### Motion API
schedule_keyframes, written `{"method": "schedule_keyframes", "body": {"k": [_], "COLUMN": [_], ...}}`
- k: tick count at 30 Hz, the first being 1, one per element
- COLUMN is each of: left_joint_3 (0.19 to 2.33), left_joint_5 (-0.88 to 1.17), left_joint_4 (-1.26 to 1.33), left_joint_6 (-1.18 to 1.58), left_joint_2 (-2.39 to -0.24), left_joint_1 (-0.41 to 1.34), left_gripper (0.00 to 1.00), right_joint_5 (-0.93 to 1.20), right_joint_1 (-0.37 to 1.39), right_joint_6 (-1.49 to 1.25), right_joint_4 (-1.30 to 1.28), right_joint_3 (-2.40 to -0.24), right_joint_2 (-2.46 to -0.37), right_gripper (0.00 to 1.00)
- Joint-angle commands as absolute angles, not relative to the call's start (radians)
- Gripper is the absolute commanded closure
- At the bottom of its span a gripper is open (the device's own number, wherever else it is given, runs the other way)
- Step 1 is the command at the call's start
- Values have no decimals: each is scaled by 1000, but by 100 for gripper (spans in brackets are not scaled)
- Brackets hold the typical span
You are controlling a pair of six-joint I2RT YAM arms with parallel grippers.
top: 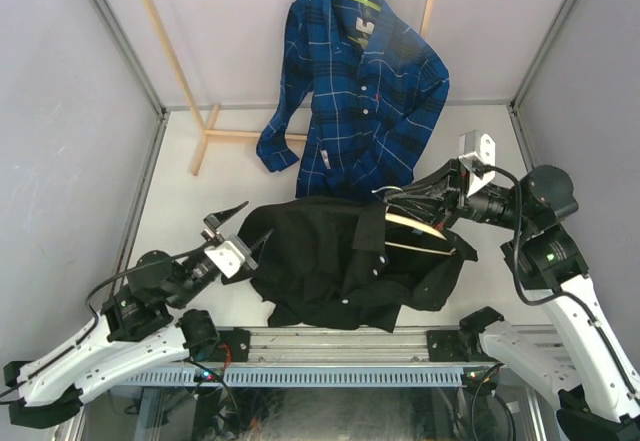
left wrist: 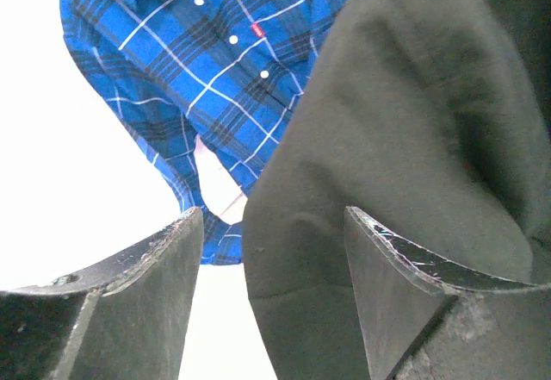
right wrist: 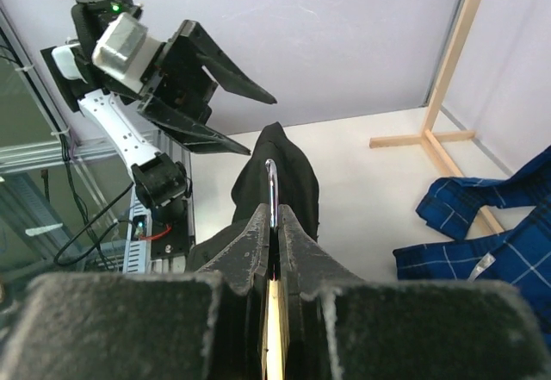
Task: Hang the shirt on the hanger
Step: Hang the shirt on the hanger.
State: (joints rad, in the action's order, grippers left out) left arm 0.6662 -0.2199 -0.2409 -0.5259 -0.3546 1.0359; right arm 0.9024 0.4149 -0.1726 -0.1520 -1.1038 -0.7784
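The black shirt hangs crumpled above the table in the middle of the top view. The pale wooden hanger is tilted over its right part, one end tucked under the fabric. My right gripper is shut on the hanger at the base of its metal hook; the wood shows between the fingers. My left gripper is open at the shirt's left edge. In the left wrist view, black fabric lies between and beyond its open fingers, not clamped.
A blue plaid shirt hangs on a wooden rack at the back, its hem close to the black shirt. It also shows in the left wrist view. Grey walls close in both sides. A metal rail runs along the near edge.
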Motion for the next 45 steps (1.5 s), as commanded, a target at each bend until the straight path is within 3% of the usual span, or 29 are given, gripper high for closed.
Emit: {"method": "schedule_keyframes", "body": {"k": [1, 6, 16, 20, 24, 28, 30, 31, 37, 45], "left_joint_3": [634, 619, 598, 617, 628, 628, 623, 619, 614, 635], "left_joint_5": [-317, -123, 29, 22, 9, -84, -195, -269, -537, -636], "left_joint_4": [-186, -314, -371, -421, -436, -417, -383, -358, -255, -187], "left_joint_6": [-462, -425, -395, -399, -399, -399, -387, -379, -358, -322], "left_joint_2": [-330, -270, -280, -350, -381, -376, -368, -365, -347, -360], "left_joint_1": [1034, 1034, 1034, 1034, 1033, 1034, 1034, 1033, 986, 861], "left_gripper": [30, 31, 36, 45, 65, 80, 98, 99, 100, 100], "right_joint_5": [931, 978, 997, 991, 960, 902, 865, 850, 825, 834], "right_joint_1": [408, 407, 408, 408, 407, 407, 408, 407, 407, 407], "right_joint_6": [-119, -92, -86, -80, -56, -21, 4, 15, 26, 25], "right_joint_4": [-167, -193, -192, -207, -245, -293, -341, -363, -393, -393], "right_joint_3": [-1172, -1176, -1176, -1176, -1176, -1176, -1194, -1202, -1207, -1207], "right_joint_2": [-742, -692, -632, -610, -578, -545, -541, -542, -550, -561], "right_gripper": [100, 100, 100, 100, 100, 100, 100, 100, 100, 100]}}
